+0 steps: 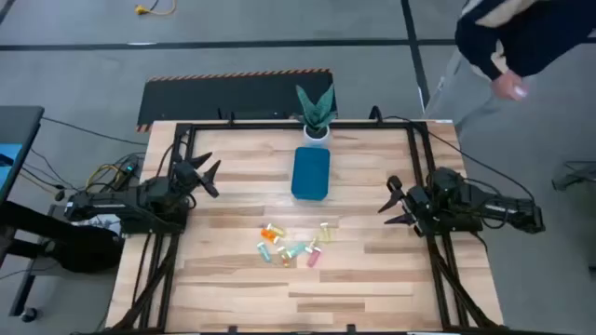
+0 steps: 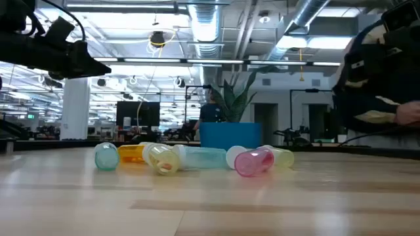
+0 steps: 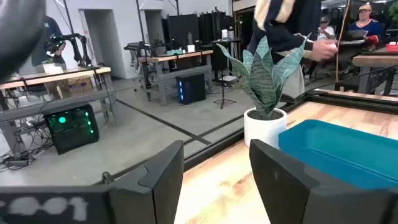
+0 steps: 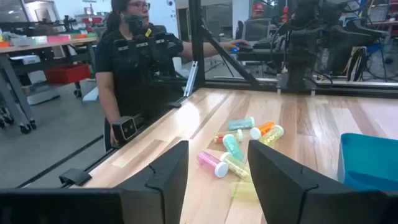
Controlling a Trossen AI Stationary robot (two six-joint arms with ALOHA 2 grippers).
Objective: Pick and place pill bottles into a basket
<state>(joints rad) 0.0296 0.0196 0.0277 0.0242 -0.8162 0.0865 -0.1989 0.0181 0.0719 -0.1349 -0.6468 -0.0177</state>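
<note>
1. High view: the small translucent plastic pill bottles, in orange, yellow, green and pink with pale caps, lie in a loose cluster on the light wooden tabletop, nearer than the teal-blue rounded-rectangle plastic basket. The basket holds nothing that can be seen and sits just in front of a white pot with a green plant at the far edge. The left end effector hangs over the left part of the tabletop, well apart from the bottles, which lie to its right and nearer. The right end effector hangs over the right part, with the bottles to its left and slightly nearer. A person stands beyond the far right corner.

2. Low view: the bottles lie on their sides in a row, touching or close together, with the basket behind them. No end effector is near them.

3. Left wrist view: the left end effector's fingers stand partly apart with nothing between them; the basket and the potted plant lie ahead.

4. Right wrist view: the right end effector's fingers show a gap and grip nothing, partly apart; the bottles lie ahead on the tabletop, apart from it, and the basket's corner shows beyond to the side.
</note>
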